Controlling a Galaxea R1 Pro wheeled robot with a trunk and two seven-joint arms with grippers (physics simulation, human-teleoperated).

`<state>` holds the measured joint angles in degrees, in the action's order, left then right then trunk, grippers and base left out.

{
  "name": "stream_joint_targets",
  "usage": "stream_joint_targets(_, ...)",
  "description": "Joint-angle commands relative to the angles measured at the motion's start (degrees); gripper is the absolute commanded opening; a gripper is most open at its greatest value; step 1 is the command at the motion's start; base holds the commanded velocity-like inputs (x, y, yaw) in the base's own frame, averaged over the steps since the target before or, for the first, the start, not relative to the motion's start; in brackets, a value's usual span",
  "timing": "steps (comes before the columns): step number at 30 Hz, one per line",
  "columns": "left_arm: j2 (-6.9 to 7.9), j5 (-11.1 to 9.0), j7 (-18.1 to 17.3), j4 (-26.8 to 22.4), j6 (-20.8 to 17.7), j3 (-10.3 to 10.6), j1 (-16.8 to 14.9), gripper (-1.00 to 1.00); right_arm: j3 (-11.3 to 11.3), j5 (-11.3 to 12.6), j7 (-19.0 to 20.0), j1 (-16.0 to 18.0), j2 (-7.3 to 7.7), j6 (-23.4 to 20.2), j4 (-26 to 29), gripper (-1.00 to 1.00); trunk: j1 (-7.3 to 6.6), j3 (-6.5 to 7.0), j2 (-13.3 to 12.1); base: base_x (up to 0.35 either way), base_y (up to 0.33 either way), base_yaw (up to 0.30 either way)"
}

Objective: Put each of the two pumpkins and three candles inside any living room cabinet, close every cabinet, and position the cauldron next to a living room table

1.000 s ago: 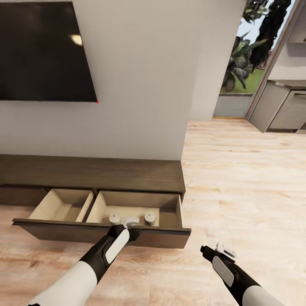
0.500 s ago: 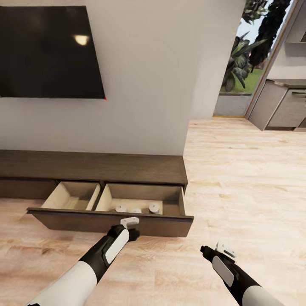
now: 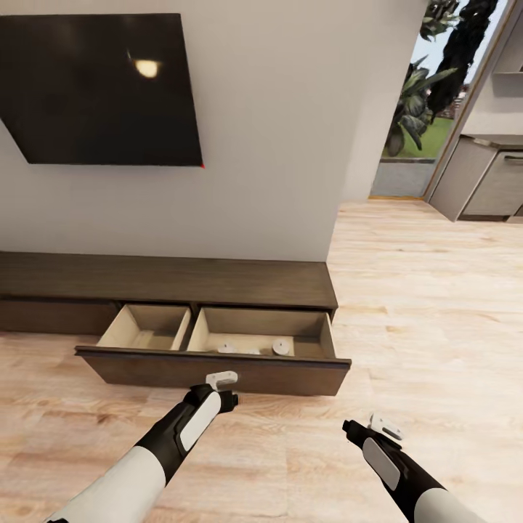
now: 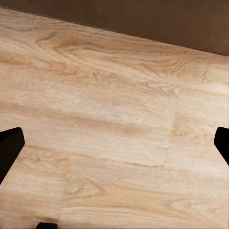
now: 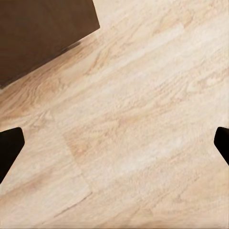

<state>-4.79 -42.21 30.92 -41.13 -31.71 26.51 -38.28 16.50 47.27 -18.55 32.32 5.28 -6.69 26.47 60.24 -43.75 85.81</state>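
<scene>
Dark brown wood makes up the long low cabinet (image 3: 167,280) against the pale wall, and its wide drawer (image 3: 218,367) stands pulled out over the floor. Light tan lines the inside, which a divider splits into 2 compartments. In the right-hand compartment sit the candles (image 3: 281,348), pale stubby shapes near the front wall; 2 are plain to see and a 3rd, smaller bit of white lies between them, though the drawer front hides their lower parts. The left-hand compartment looks empty, since only its tan walls and floor show.

Just in front of the drawer front, the left gripper (image 3: 221,378) hangs over the plank floor (image 3: 407,305), close to the dark panel but apart from it. In the left wrist view its fingertips (image 4: 9,148) sit at the far edges of the picture with bare planks between them, so the jaws are spread wide and grip nothing. The right gripper (image 3: 383,427) hovers over the floor further right, well clear of the cabinet; its fingertips (image 5: 9,145) are likewise wide apart and empty.

Above the cabinet a black TV (image 3: 102,91) is mounted on the wall. Off to the right, a glazed opening shows green plants (image 3: 418,102), with grey kitchen units (image 3: 483,185) beside it
</scene>
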Motion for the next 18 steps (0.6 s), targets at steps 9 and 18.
stream_joint_targets(9,0.04,-0.44,0.54,-0.09,-0.02,0.35,-0.04,1.00,0.46,0.28,-0.52,0.02,0.08,-0.24,0.16,1.00,0.00,-0.05,0.03,0.020,0.322,0.000)
stream_joint_targets(18,0.04,-0.39,0.54,0.00,-0.01,0.47,-0.04,1.00,0.55,0.28,-0.52,0.06,0.08,-0.25,0.16,1.00,0.00,-0.05,0.03,0.002,0.322,0.000)
